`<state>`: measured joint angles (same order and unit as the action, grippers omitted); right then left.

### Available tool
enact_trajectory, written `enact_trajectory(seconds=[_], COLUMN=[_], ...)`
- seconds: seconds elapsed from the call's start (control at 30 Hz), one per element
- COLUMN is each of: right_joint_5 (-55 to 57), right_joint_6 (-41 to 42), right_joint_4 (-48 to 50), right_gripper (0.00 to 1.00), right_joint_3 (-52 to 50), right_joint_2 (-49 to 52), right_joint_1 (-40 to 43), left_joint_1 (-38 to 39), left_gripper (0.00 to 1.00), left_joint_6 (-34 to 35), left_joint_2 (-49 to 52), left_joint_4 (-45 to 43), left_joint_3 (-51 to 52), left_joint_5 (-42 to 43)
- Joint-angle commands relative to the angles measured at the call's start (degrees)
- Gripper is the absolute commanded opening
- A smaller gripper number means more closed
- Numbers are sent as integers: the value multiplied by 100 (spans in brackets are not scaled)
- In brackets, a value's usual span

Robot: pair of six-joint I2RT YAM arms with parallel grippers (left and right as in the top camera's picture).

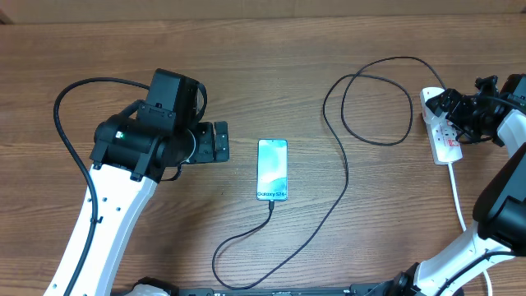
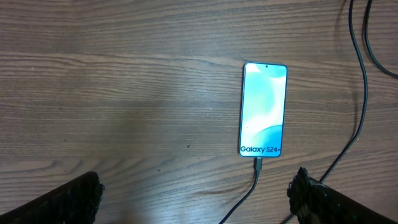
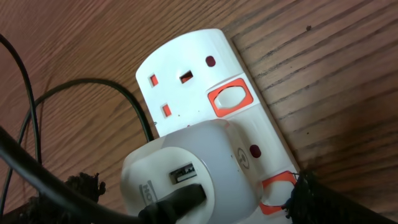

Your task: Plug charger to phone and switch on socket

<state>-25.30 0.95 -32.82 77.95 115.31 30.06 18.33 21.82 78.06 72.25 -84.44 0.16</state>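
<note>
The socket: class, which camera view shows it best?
Right wrist: the socket fills the frame, orange-rimmed switches and plugged-in white adapter clear. Overhead shows it small, partly hidden by the right pincer. Left wrist shows none of it.

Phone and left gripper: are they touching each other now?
Apart. The left wrist view shows wooden table between the phone and both fingertips of the left gripper.
</note>
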Motion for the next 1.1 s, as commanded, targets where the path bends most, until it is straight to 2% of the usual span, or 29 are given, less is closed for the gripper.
enact_trajectory(seconds=[0.0,0.57,1.07], right_joint_5=[-138,-144,-647], right_joint_6=[46,31,22], right_joint_4=[-133,-146,-162], right_gripper=[100,100,100], right_joint_3=[-66,-66,-66], right_joint_2=[55,55,55], right_joint_1=[-103,-334,-334], left_joint_1=[-42,-42,-42], left_gripper=[100,100,99], left_joint_6=[-129,-127,-129], left_joint_2=[39,39,39], left_joint_4=[-7,-9,-7], left_joint_3=[-118,-118,-118], left_joint_5=[-79,-79,-79])
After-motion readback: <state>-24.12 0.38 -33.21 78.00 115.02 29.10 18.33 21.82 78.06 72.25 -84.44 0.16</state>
